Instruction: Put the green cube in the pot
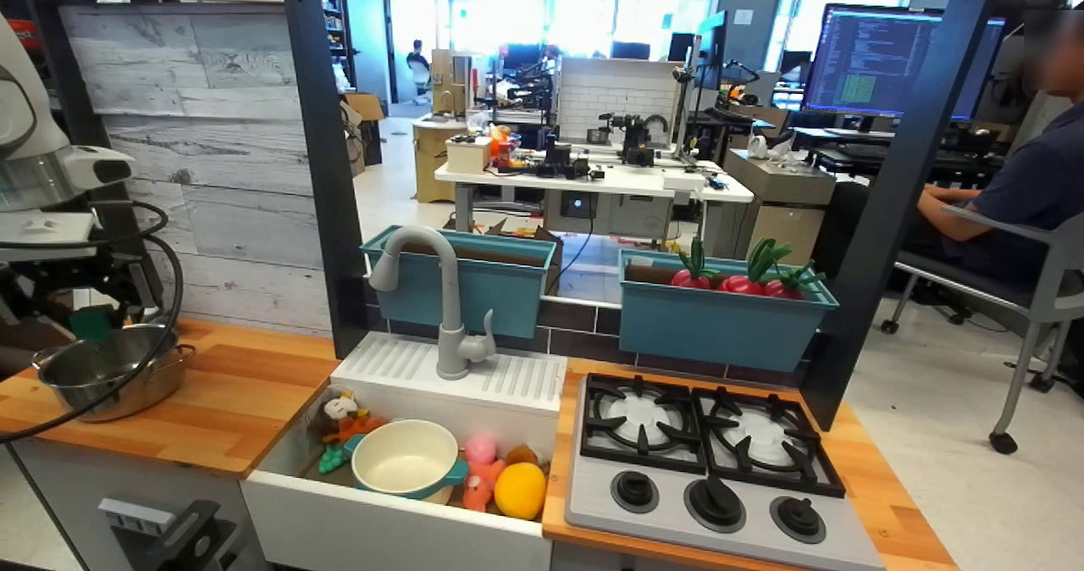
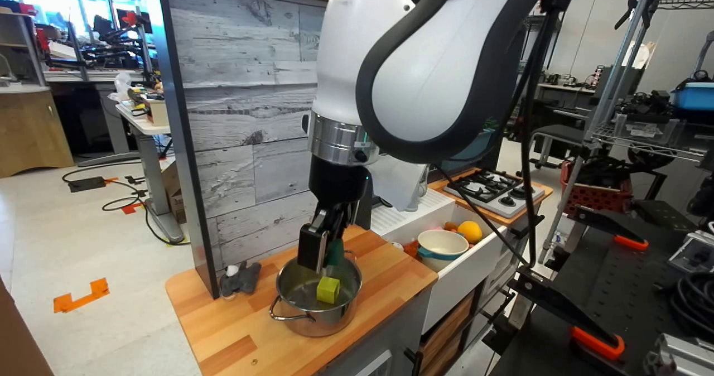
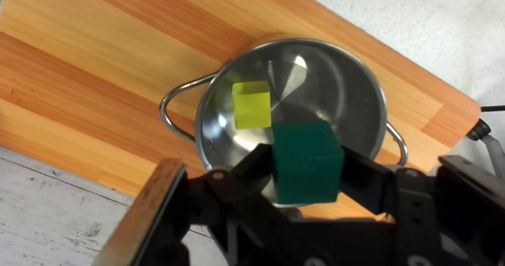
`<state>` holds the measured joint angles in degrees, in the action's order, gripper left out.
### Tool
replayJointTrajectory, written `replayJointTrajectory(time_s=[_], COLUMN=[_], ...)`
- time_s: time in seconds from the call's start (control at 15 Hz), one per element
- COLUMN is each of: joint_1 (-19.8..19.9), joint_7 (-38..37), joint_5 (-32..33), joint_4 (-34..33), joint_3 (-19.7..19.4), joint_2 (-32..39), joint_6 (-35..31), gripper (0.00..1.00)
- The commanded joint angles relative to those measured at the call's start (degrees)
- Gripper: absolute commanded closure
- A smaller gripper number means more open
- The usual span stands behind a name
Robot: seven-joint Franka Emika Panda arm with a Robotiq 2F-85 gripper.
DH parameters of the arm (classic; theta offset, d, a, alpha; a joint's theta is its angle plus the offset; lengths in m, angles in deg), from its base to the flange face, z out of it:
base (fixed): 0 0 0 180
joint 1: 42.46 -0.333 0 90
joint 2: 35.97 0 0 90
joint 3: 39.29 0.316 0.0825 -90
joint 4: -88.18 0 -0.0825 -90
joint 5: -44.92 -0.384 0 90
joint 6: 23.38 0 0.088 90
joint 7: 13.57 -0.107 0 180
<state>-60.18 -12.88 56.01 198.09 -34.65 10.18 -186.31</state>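
Note:
The green cube point(image 3: 307, 163) is dark green and held between the two black fingers of my gripper point(image 3: 305, 157). It also shows in both exterior views point(image 1: 91, 324) point(image 2: 335, 251), partly hidden by the fingers. My gripper point(image 2: 323, 250) points down over the pot, with the cube around rim height; its exact height is hard to tell. The pot point(image 3: 347, 100) is shiny silver metal with two wire handles and stands on the wooden counter; it shows in both exterior views point(image 1: 140, 397) point(image 2: 318, 326). A yellow-green cube point(image 3: 252, 108) lies inside the pot, also visible in an exterior view point(image 2: 328, 290).
The wooden counter point(image 2: 385, 270) ends at a plank wall panel point(image 2: 251, 169) behind the pot. Small grey items point(image 2: 240, 278) lie by the panel. A sink point(image 1: 389, 546) holds a cream pot point(image 1: 406, 457) and toys. A black cable point(image 1: 174, 300) loops in front of the pot.

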Motion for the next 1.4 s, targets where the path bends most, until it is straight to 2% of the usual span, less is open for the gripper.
replayJointTrajectory(time_s=[0.0,0.07,0.13,0.2,0.47,0.6,1.33], joint_1=[-0.5,-0.3,-0.7,-1.3,-1.1,-0.6,-0.1], joint_7=[1.5,1.5,1.4,0.9,1.1,1.4,1.1], joint_5=[1.2,0.9,1.1,1.4,1.2,1.0,0.3], joint_4=[-0.7,-1.0,-1.4,-1.7,-2.3,-2.2,-1.5], joint_3=[-1.2,-1.2,-1.9,-2.8,-3.3,-3.0,-2.5], joint_2=[0.4,0.6,0.8,0.9,1.2,1.0,0.5], joint_6=[-1.9,-1.3,-0.9,-0.6,-0.7,-0.6,-0.3], gripper=[0.83,0.66,0.33,0.32,0.04,0.0,0.0])
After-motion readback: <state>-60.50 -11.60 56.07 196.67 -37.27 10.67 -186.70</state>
